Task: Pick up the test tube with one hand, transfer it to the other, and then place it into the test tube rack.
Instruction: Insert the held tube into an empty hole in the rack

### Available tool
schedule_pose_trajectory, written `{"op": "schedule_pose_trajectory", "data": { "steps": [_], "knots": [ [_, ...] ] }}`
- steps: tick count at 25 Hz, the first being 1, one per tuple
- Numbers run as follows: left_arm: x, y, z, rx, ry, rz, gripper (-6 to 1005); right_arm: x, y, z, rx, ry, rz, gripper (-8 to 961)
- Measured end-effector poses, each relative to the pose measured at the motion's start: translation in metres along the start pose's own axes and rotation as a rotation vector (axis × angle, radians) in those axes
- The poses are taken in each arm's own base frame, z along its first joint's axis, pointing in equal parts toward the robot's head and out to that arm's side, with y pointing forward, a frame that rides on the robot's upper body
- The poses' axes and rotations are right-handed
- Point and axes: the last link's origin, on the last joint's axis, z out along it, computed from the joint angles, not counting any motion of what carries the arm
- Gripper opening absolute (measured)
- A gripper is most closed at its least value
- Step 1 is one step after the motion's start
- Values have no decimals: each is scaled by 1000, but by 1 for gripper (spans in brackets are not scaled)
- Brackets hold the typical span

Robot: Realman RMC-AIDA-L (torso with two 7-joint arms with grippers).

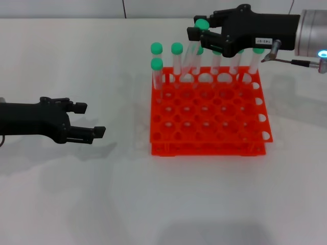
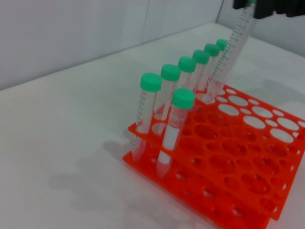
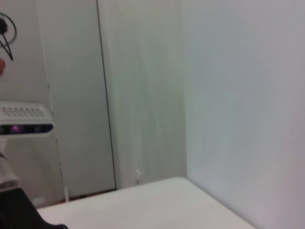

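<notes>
My right gripper (image 1: 200, 29) grips the tube (image 1: 194, 51) by its green cap, tilted over the rack's (image 1: 209, 117) far row. If I lower it tilted, the tip can hit the hole rim and jam. My left gripper (image 1: 90, 120) hovers open near the tabletop's (image 1: 76, 204) left edge.

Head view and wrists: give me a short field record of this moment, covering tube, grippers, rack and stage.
held tube: test tube, tilted, above the rack's far row
right gripper: shut on the tube's green-capped end
left gripper: open, holding nothing, over the table left of the rack
test tube rack: orange-red, tubes in far row and far-left corner
stage: tube gripped, not yet seated
</notes>
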Motion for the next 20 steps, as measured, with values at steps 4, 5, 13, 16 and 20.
{"op": "schedule_pose_trajectory", "data": {
  "steps": [4, 5, 13, 16, 20],
  "knots": [
    [1, -1, 1, 0, -8, 24, 888, -2, -1, 5, 2, 6, 11, 266],
    [2, -1, 1, 0, -8, 28, 888, -2, -2, 6, 3, 6, 15, 266],
    [6, -4, 1, 4, -8, 56, 887, 1, -1, 16, 15, 32, 8, 266],
    [7, -4, 1, 6, -8, 58, 887, 4, -2, 21, 20, 47, 17, 266],
    [7, -4, 1, 6, -8, 58, 887, 5, -1, 24, 16, 51, 17, 266]
  ]
}}
